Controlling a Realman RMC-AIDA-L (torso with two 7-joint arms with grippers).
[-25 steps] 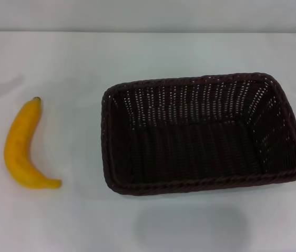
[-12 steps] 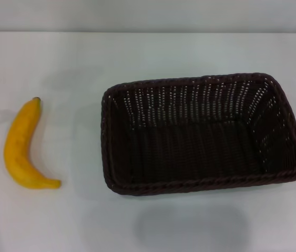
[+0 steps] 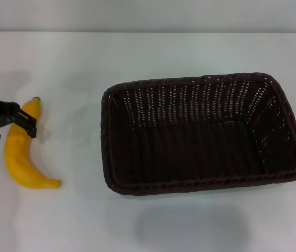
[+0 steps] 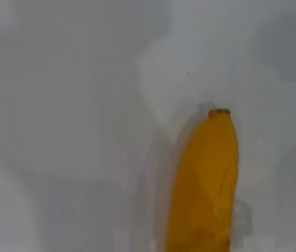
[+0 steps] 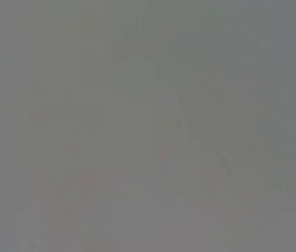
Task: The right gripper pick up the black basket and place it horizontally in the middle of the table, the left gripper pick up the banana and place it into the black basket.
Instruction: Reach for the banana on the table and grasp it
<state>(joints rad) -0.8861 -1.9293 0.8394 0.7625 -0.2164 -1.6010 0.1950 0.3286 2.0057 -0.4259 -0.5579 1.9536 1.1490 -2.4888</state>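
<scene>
Head view: the large rectangular dark brown-black woven wicker basket [image 3: 203, 134] sits upright on the plain white tabletop [image 3: 148, 58], long side running left to right, a little right of centre, with nothing inside it. The curved yellow-orange banana [image 3: 22, 147] lies flat on the tabletop well to the left of the basket, apart from it, dark stem tip pointing away from the robot. The all-black two-fingered left gripper [image 3: 12, 127] enters from the left edge and overlaps the stem-end half of the banana; one finger [image 3: 26, 124] crosses the fruit, another tip shows just off its left side. Jaws appear parted; whether they touch the banana cannot be told. Left wrist view: banana [image 4: 206, 184] on bare table. Right gripper out of sight; right wrist view is uniform grey.
</scene>
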